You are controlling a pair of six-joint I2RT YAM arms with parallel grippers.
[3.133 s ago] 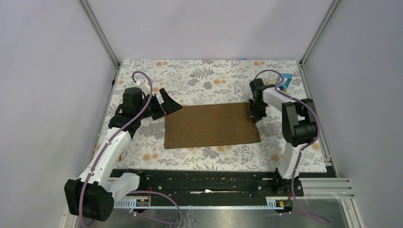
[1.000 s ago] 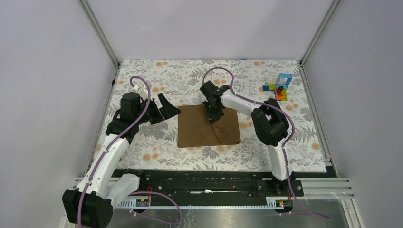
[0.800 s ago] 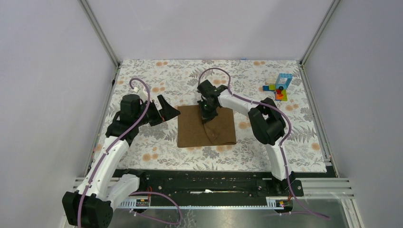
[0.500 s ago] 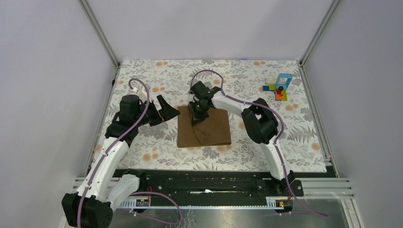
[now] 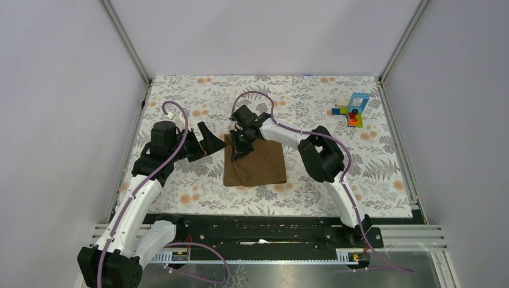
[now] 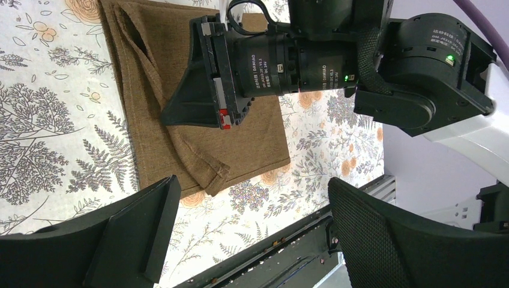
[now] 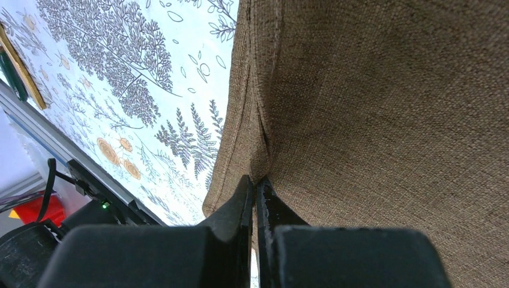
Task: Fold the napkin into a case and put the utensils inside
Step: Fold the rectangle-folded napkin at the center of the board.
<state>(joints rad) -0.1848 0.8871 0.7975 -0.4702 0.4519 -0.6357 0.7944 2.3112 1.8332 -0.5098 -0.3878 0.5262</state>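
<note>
The brown napkin (image 5: 258, 165) lies folded over on itself in the middle of the floral covering, a loose fold along its left side (image 6: 180, 120). My right gripper (image 5: 239, 146) is at the middle of the napkin's left side, shut on a pinch of its fabric (image 7: 255, 180), with the cloth (image 7: 372, 108) spreading out beneath it. My left gripper (image 5: 211, 141) hovers just left of the napkin, open and empty (image 6: 252, 186). A thin yellow-orange strip (image 7: 17, 63) shows by the table's edge; I cannot tell whether it is one of the utensils.
A small stack of colourful toy blocks (image 5: 351, 110) stands at the far right. The metal frame rail (image 5: 264, 231) runs along the near edge. Grey walls close in the left, right and back sides.
My right gripper has carried the napkin's edge leftwards across the cloth, so the napkin is now folded over and much narrower. The left arm has barely moved.
</note>
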